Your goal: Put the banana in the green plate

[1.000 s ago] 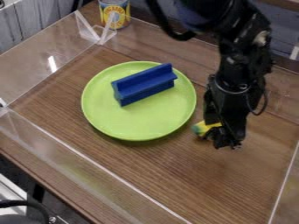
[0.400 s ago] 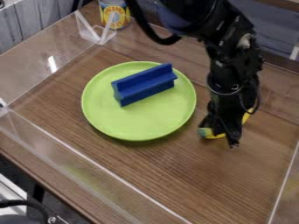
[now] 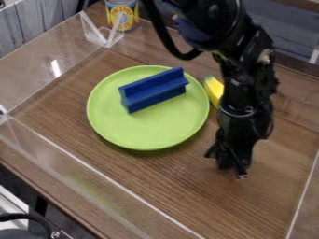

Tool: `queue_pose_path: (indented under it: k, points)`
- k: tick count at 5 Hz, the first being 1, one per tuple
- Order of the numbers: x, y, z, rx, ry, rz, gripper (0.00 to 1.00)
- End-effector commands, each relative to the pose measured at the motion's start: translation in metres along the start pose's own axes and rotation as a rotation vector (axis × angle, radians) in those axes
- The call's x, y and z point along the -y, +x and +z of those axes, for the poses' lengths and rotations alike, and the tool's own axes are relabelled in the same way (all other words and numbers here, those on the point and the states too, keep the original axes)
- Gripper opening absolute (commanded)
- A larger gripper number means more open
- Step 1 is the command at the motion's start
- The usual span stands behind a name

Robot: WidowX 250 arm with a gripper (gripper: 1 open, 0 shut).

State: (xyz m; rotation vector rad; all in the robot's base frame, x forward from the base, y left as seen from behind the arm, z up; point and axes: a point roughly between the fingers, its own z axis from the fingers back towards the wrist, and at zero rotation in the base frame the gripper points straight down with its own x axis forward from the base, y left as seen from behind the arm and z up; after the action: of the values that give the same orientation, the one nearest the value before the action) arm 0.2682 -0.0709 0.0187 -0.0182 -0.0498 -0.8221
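View: camera, the only one, looking down at an angle onto the wooden surface (image 3: 137, 191) inside clear plastic walls (image 3: 32, 56).
Change, banana: a moment ago a yellow patch sat at the foot of the gripper, right of the plate. That spot is now bare, and the banana (image 3: 214, 90) shows further up the picture, at the right rim of the green plate (image 3: 118, 131), partly behind the arm (image 3: 249, 70).
Change, gripper: the gripper (image 3: 233, 164) points straight down, low over the surface near the plate's lower right edge. It has shifted a little down the picture.
Fingers: pressed together, with no yellow between them, so they seem to hold nothing.
Meaning for the task: the banana most likely squirted out as the fingers closed. The grasp looks failed, and the banana is not clearly in the plate. It would need a fresh approach, with the fingers spread again.
Plate contents: a blue rectangular block (image 3: 155, 89) lies across the upper middle; the rest of the plate is free.
Hard to make out: whether the banana rests on the rim, just inside it, or on the surface beside it. The arm covers part of it.
Also unclear: the fingertips are dark and blurred against the wood, so contact with the surface cannot be told.
Cut off: the arm's upper part leaves the top edge. A yellow can (image 3: 119, 13) stands behind the far wall.
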Motion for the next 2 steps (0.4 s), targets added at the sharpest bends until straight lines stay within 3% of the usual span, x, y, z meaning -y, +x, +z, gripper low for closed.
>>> queue_pose_path:
  k: [1,2]
  points:
    - [-0.0201,0.0078,0.0261,0.052,0.026,0.004,0.0]
    - [-0.0194,0.0091,0.0177,0.06,0.029,0.028,0.0]
